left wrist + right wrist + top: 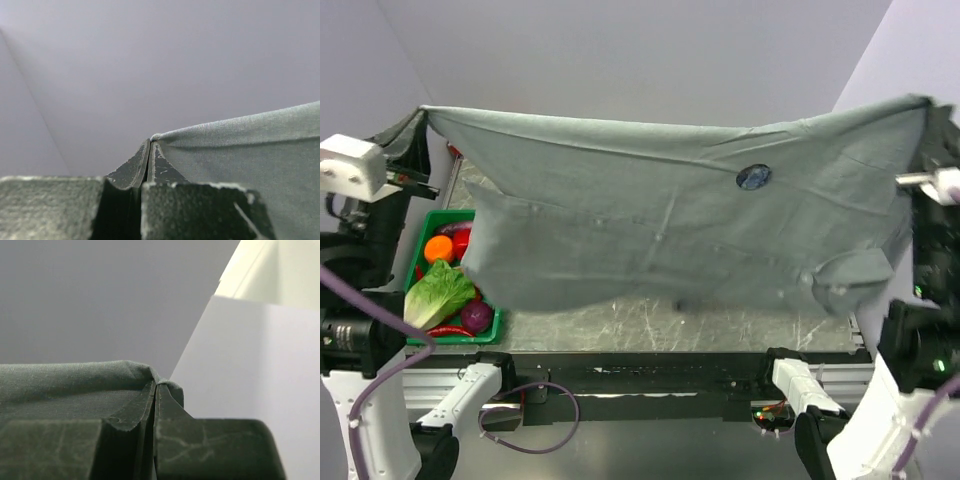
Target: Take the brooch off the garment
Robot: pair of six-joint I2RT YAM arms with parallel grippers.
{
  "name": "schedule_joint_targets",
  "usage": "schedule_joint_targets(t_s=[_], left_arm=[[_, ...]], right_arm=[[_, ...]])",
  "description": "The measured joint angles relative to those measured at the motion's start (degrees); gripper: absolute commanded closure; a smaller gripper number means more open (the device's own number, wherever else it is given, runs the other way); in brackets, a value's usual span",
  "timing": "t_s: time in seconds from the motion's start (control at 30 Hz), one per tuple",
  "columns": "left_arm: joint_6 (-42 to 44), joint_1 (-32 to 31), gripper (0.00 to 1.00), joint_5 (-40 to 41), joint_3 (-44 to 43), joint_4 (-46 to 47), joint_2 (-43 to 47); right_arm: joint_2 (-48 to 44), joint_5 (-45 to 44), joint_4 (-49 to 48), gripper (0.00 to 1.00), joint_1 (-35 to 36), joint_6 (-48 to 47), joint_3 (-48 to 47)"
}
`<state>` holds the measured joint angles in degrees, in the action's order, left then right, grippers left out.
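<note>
On the far left, the left tool (150, 150) is pinched tight on a top corner of the garment (620, 220). Its wrist view shows the two fingers pressed together with the grey fabric edge caught at their tips. Below that corner, a green basket (445, 214) sits on the desk (650, 325), holding a lettuce (438, 292) and an orange (438, 248) among other produce.

Moving across, the garment hangs spread like a banner above the desk, its top edge stretched between the two arms and its lower edge sagging free. Right of centre, just under the top edge, sits the brooch (753, 177), a dark bluish disc on the cloth. It is well apart from the left tool and nearer the right one, though clear of both.

Lower right, the fabric bunches into a fold, perhaps a sleeve, though the overhead view is too soft to tell.

At the far right, the right tool (155, 387) is clamped narrow on the opposite top corner, with cloth wrapped over its fingertips.
</note>
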<state>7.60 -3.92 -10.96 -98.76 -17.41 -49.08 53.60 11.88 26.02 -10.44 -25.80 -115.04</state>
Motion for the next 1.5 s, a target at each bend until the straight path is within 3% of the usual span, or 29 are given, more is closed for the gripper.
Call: schedule_joint_targets(t_s=[0.17, 0.37, 0.47, 0.6, 0.73, 0.87, 0.97, 1.0, 1.03, 1.1, 1.13, 1.23, 1.33, 1.5], left_arm=[[-1.29, 0.07, 0.99, -0.68, 7.34, -0.83, 0.63], [-4.35, 0.22, 0.99, -2.89, 26.40, -1.68, 1.64], [-5.27, 0.28, 0.99, -4.90, 36.65, -2.21, -0.94], [-5.22, 0.33, 0.99, -5.68, 45.64, -1.51, -9.62], [-4.74, 0.37, 0.99, -5.18, 49.07, -0.72, -18.91], [-3.54, 0.37, 0.99, -2.47, 45.66, 1.97, -27.45], [-3.30, 0.37, 0.99, -0.42, 41.68, 3.50, -32.09], [-3.23, 0.37, 0.99, 0.17, 40.68, 3.89, -33.00], [-3.15, 0.37, 0.95, 0.66, 40.06, 4.26, -33.42], [-3.04, 0.37, 0.79, 1.42, 39.56, 4.33, -33.51], [-2.75, 0.37, 0.64, 1.77, 39.36, 4.22, -33.44], [-2.19, 0.37, 0.52, 2.23, 38.75, 2.49, -33.33], [-2.01, 0.44, 0.46, 2.12, 38.51, -0.02, -32.17], [-0.74, 0.48, 0.43, -0.20, 38.60, -3.65, -25.09]], right_arm=[[0.35, 1.01, -2.10, 1.00, 0.00, -1.25, 12.61], [4.46, 6.10, -3.82, 1.00, -0.07, -3.45, 28.61], [9.60, 11.69, -4.22, 1.00, 0.04, -6.56, 36.06], [23.61, 14.60, -3.85, 1.00, 1.75, -11.39, 42.01], [41.33, 13.38, -1.97, 1.00, 3.41, -12.07, 38.36], [59.78, 9.16, 0.31, 0.98, 5.27, -10.16, 22.47], [66.82, 4.90, 0.28, 0.97, 6.91, -9.70, 14.56], [68.08, 4.11, 0.57, 0.94, 7.48, -9.62, 12.83], [69.35, 3.34, 0.63, 0.72, 8.13, -9.40, 10.67], [70.75, 1.90, 0.83, 0.49, 9.29, -8.26, 7.23], [70.95, 1.01, 0.68, 0.39, 9.86, -7.69, 5.99], [70.82, -0.55, 0.48, 0.33, 11.37, -6.54, 3.21], [69.07, -0.92, 1.33, 0.31, 12.15, -5.22, 3.21], [58.16, 0.24, 4.42, 0.32, 12.09, -5.05, 13.25]])
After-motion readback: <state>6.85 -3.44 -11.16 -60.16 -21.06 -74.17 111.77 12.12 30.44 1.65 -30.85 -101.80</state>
